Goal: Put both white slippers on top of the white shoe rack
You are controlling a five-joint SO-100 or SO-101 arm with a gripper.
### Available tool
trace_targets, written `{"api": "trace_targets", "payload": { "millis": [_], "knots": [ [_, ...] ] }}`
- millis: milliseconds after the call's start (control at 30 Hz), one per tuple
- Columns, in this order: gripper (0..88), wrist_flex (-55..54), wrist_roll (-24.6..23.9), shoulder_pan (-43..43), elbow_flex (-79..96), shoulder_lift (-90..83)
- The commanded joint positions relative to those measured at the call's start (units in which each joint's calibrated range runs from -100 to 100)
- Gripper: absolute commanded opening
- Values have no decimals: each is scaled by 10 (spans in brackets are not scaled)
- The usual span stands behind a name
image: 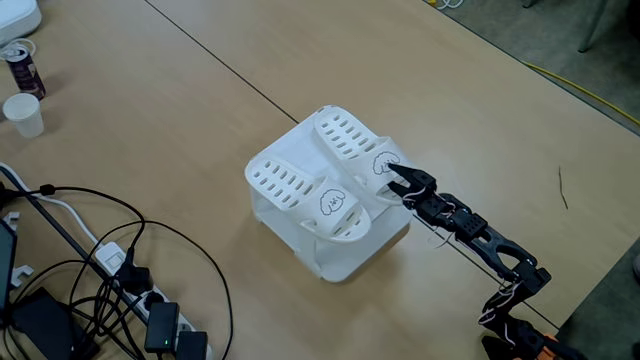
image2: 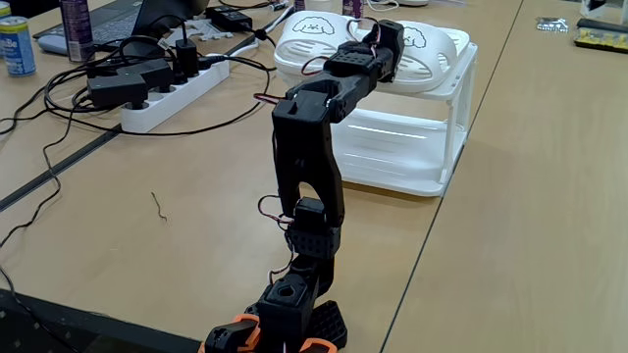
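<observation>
Two white slippers are lying side by side on top of the white shoe rack (image: 330, 255): the left slipper (image: 305, 195) and the right slipper (image: 352, 140) in a fixed view. The end effector (image: 392, 172) is reaching over the right slipper's cartoon-face end; its fingers are partly apart. Another fixed view is showing the rack's see-through sides (image2: 412, 137) and a power strip (image2: 172, 93). The table (image: 480, 110) is lying open around the rack.

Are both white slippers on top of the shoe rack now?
Yes. Both white slippers lie flat, side by side, on the white shoe rack top.
</observation>
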Motion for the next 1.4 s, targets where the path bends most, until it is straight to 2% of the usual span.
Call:
{"api": "trace_targets", "payload": {
  "millis": [0,1367],
  "knots": [
    [172,-8,5,-2,-48,-31],
    [166,-9,5,2,-96,37]
  ]
}}
